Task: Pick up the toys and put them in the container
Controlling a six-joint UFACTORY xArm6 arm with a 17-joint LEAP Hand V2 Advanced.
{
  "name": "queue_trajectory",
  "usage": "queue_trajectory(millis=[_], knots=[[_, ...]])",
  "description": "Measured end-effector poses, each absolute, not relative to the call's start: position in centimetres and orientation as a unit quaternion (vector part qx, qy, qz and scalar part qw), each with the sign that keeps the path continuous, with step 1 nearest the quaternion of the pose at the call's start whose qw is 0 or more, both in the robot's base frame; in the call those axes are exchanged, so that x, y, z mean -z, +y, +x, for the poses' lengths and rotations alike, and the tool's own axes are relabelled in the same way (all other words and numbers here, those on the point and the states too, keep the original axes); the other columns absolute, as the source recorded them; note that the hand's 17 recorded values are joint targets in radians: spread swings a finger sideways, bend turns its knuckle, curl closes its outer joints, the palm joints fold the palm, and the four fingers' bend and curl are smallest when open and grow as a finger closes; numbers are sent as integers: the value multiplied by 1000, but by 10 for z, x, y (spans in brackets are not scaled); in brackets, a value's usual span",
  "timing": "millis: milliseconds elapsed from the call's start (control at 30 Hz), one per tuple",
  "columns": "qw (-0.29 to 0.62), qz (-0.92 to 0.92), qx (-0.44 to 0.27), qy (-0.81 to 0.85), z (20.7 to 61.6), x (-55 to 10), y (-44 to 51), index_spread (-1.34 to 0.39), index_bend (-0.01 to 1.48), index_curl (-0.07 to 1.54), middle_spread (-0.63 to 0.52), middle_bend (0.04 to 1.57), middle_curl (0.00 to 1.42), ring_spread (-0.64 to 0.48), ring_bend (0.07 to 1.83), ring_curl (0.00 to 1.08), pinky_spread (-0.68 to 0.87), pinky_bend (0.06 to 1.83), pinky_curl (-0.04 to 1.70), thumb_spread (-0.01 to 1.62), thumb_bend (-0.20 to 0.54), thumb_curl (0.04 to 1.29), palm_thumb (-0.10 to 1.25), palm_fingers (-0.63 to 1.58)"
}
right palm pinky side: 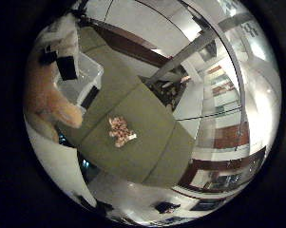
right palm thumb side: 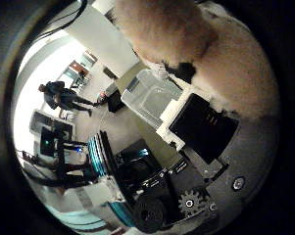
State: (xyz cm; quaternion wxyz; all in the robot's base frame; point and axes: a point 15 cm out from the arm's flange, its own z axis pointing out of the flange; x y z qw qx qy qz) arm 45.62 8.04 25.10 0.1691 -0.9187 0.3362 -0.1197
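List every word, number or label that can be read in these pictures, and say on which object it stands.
None can be read.
The plush toy, the clear container, the small toy and the olive table show no print.
Distant room signs are too blurred.

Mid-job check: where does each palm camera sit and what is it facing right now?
Little finger side palm view: looks out over the olive table with a small toy lying on it; the fingers show at the edge.
Thumb side palm view: faces the clear container; the hand fills one side.
Both show the tan plush toy held close and the container.
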Motion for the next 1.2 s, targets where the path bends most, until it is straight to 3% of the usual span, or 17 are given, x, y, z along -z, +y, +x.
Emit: queue_trajectory(millis=[533,767,833,933,1100,1133,1167,1200], knots=[[190,-928,81,312,436,-219,218,-225,1132,887,-143,1330,807,-279,1242,960,-201,1398,865,1035,-13,608,1080,1107],[206,-923,104,309,444,-214,240,-234,1110,893,-145,1320,805,-282,1244,959,-201,1406,872,1092,-25,581,972,1083],[215,-920,119,306,448,-216,245,-242,1087,892,-148,1296,805,-280,1238,949,-199,1402,869,1121,-20,555,956,1059],[218,-918,129,304,453,-211,248,-283,911,848,-160,1200,766,-266,1186,861,-247,1304,794,1140,-25,489,886,1037],[219,-920,129,298,451,-210,254,-402,497,737,-232,938,687,-280,1151,753,-397,1226,713,1114,-27,429,799,566],[219,-921,129,296,451,-210,254,-428,456,712,-238,865,664,-275,1162,743,-394,1193,701,1110,-26,423,789,475],[219,-921,129,295,450,-210,255,-461,460,685,-233,741,615,-281,1085,712,-335,1119,690,1102,-28,413,774,256],[218,-923,129,291,449,-209,257,-476,466,662,-214,685,584,-273,1012,677,-279,1082,680,1097,-27,410,766,173]])
